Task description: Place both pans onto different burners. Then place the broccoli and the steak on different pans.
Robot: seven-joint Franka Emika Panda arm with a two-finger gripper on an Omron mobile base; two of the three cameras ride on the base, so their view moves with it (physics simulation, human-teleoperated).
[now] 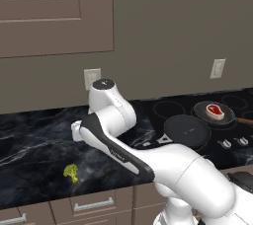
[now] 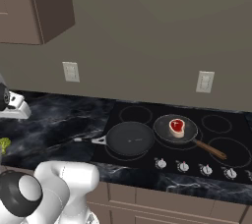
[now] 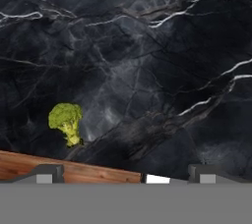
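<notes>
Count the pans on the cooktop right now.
2. The plain black pan sits empty on the front-left burner; the wooden-handled pan sits just right of it on another burner, carrying the steak. None appear hidden.

Broccoli (image 1: 71, 172) lies near the counter's (image 1: 34, 145) front edge; steak (image 1: 215, 110) sits in the speckled pan (image 1: 213, 114) beside the black pan (image 1: 188, 131)

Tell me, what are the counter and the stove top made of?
The counter looks like polished black marble or similar stone: pale veins run through it. The stove top looks like smooth black glass, glossy, with thin grey rings drawn on. It's a rendered scene, so that's only by looks.
</notes>
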